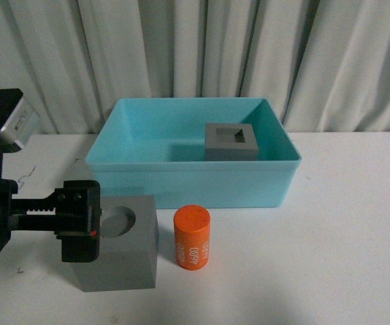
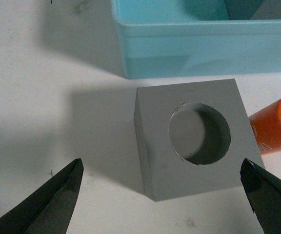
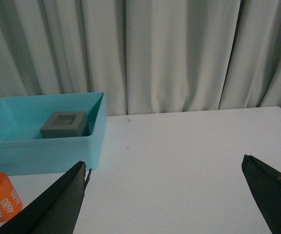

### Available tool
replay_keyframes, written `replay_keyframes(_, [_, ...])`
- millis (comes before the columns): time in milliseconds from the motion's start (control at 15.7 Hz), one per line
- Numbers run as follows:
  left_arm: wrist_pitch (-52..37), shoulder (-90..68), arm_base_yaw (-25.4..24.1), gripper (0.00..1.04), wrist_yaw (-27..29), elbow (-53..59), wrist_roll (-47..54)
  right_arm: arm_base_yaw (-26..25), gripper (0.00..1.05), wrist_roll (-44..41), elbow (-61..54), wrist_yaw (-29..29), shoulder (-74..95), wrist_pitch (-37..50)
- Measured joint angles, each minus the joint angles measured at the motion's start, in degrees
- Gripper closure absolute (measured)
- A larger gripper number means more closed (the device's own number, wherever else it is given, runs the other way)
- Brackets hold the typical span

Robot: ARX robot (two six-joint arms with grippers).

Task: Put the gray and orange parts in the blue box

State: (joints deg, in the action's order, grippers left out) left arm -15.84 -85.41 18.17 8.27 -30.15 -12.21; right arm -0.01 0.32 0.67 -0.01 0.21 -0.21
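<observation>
**Q:** Left claw?
**A:** My left claw (image 2: 161,165) is spread wide and holds nothing. Its fingers (image 2: 48,204) stand on either side of the gray cube with the round hole (image 2: 152,146), clear of it in the left wrist view. From the front the claw covers that cube's left edge. I can't tell whether they touch there.

**Q:** Where's that cube?
**A:** On the white table (image 1: 330,257), hole up, in front of the blue box (image 1: 195,186) and outside it.

**Q:** Orange part?
**A:** The orange cylinder (image 1: 193,237) stands upright just beside that cube, on its right, with a small gap between them. It has white digits on its side, too blurred to read. It's also outside the box, near the front wall.

**Q:** Right claw?
**A:** My right claw (image 3: 164,163) is released too. Only table shows between its fingers.

**Q:** Inside the box?
**A:** The gray cube with the square hole (image 1: 231,141) sits flat on the floor, toward the front right, hole up.

**Q:** Behind?
**A:** A pale curtain (image 1: 195,47) hangs in folds behind the table.
</observation>
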Motion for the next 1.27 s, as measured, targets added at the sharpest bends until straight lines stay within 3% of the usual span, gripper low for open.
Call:
replay_keyframes(637, [-5.3,-11.4,1.4,0.07,0.6,-4.3,3.8,0.0,0.06,0.0,0.0,0.0,0.0,0.0])
replay_keyframes(1273, [-6.1,-16.5,-0.3,0.07,0.5,-7.8,5.2,0.0,0.06,0.0,0.0,0.0,0.0,0.0])
